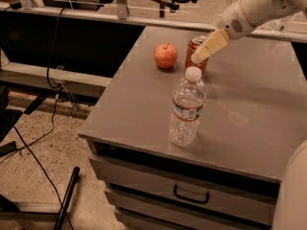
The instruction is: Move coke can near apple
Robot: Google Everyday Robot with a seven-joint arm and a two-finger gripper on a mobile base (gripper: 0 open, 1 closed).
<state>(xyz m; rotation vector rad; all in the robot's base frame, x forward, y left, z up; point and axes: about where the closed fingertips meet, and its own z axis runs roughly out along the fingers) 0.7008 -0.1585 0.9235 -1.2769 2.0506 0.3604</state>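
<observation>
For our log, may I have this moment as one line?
red metal coke can: upright beside round red apple | gripper: at can's top

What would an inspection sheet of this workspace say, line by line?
Surface: grey table, with a faint pale mark on its right part.
Job's things: coke can upright at the back; apple beside it, a small gap between them.
Clutter: water bottle, upright and capped, nearer the front edge.
Grippers: end effector at the can's upper part, in front of it.
Cables: black cable hanging beside the table; another on the floor.
Surroundings: drawer under the tabletop; speckled floor.
</observation>
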